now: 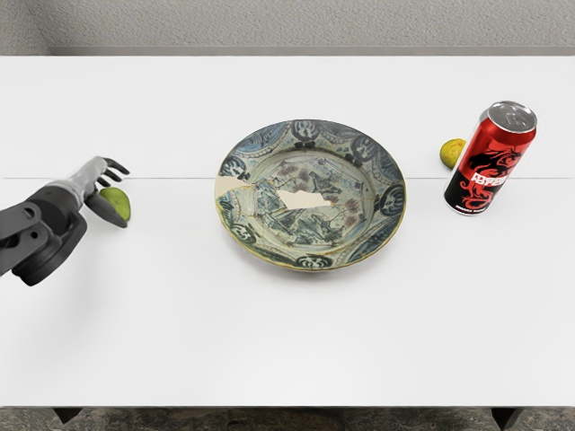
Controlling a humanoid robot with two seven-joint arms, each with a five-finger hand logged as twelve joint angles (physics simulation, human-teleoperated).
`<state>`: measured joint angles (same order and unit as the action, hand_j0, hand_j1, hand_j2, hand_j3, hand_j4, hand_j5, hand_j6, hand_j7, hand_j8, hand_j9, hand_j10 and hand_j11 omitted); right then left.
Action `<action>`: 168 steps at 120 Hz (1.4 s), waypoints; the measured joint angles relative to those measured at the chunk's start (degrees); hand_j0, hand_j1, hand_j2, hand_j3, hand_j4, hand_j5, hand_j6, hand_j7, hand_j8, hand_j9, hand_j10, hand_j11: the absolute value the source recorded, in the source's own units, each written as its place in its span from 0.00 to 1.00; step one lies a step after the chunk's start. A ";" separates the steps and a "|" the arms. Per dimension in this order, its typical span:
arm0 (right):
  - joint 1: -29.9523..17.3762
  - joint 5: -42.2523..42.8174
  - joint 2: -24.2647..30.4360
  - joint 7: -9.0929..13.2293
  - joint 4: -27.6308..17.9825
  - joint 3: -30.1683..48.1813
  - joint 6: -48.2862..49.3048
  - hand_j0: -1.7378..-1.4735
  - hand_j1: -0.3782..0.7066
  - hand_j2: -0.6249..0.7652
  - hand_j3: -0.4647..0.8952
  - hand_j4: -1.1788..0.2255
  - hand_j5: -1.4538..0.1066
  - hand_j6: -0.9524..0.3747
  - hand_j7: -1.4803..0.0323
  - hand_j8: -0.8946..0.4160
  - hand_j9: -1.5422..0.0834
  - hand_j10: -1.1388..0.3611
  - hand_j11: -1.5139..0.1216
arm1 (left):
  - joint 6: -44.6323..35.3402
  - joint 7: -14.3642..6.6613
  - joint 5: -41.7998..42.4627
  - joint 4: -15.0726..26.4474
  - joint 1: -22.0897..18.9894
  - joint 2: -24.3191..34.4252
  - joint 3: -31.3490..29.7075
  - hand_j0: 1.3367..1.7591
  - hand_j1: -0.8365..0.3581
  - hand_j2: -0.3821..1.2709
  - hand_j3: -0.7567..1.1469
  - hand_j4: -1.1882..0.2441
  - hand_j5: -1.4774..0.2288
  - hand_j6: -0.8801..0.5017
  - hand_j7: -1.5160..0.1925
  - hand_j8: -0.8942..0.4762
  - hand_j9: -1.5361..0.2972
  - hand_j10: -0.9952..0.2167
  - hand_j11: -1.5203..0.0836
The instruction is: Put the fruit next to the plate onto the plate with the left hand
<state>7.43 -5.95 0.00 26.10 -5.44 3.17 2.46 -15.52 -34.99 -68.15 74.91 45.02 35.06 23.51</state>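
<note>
In the head view, we judge the step in hand to be the grasp. To do it well we would settle the left hand squarely about the green fruit before lifting, then carry it high enough to clear the rim of the plate. That fruit lies well to the left of the plate, and the hand overlaps the side of it away from the plate; we cannot tell whether the hand has closed on it or merely cups it. A second fruit sits right of the plate, partly behind a red can.

Green fruit, red can, blue-patterned plate
</note>
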 joint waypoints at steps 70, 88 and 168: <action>0.04 0.03 0.00 0.00 0.08 0.00 -0.02 0.30 0.03 0.45 0.34 0.84 0.93 0.72 0.98 0.68 0.95 0.76 0.93 | -0.75 0.00 0.34 0.18 -0.11 0.01 -0.03 0.76 0.55 0.34 0.40 0.51 0.51 0.30 0.53 0.34 0.51 0.44 0.57; 0.04 0.00 0.00 0.00 0.08 0.00 -0.05 0.30 0.03 0.45 0.34 0.84 0.93 0.72 0.98 0.68 0.95 0.76 0.93 | -0.62 0.00 0.56 0.22 0.06 -0.08 0.00 0.76 0.53 0.38 0.40 0.48 0.48 0.28 0.50 0.34 0.48 0.41 0.54; 0.04 -0.03 0.00 0.00 0.17 0.01 -0.09 0.30 0.03 0.45 0.34 0.84 0.93 0.72 0.98 0.68 0.95 0.76 0.93 | -0.28 -0.01 4.43 3.25 2.37 1.72 0.55 0.76 0.47 0.61 0.40 0.38 0.37 0.21 0.39 0.31 0.37 0.29 0.42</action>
<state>7.47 -5.97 0.00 26.10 -5.27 3.17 2.37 -15.80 -35.00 -63.72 78.16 47.39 36.78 24.06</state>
